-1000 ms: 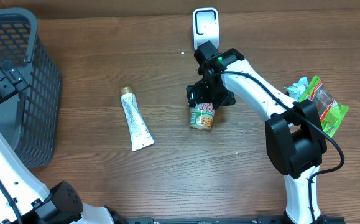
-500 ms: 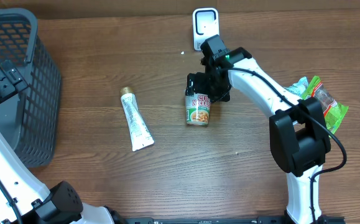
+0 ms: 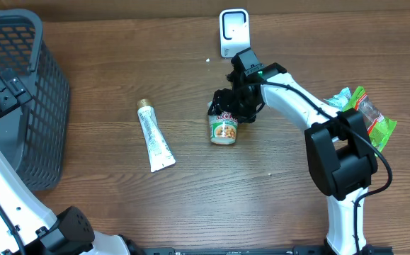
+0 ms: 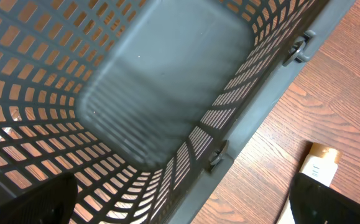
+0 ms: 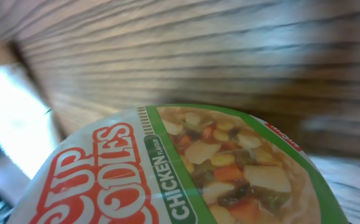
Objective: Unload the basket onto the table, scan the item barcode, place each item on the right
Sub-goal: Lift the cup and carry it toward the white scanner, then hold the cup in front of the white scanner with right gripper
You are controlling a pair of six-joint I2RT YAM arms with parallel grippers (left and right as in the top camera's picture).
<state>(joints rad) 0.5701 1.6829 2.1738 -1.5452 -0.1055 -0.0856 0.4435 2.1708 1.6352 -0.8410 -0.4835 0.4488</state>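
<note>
While right gripper (image 3: 227, 110) covers noodle cup (image 3: 224, 132), rim hidden, jaws indistinct.

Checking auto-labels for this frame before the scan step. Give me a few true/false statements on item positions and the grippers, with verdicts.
1. The right gripper is at the cup noodles. True.
2. The tube lies inside the basket. False: it lies on the table, between the basket and the cup noodles.
3. The left gripper hangs open over the basket. True.
4. The white scanner sits at the near table edge. False: it is at the far edge, beyond the cup noodles.
5. The green snack packet lies beside the tube. False: it lies at the right side, far from the tube.
</note>
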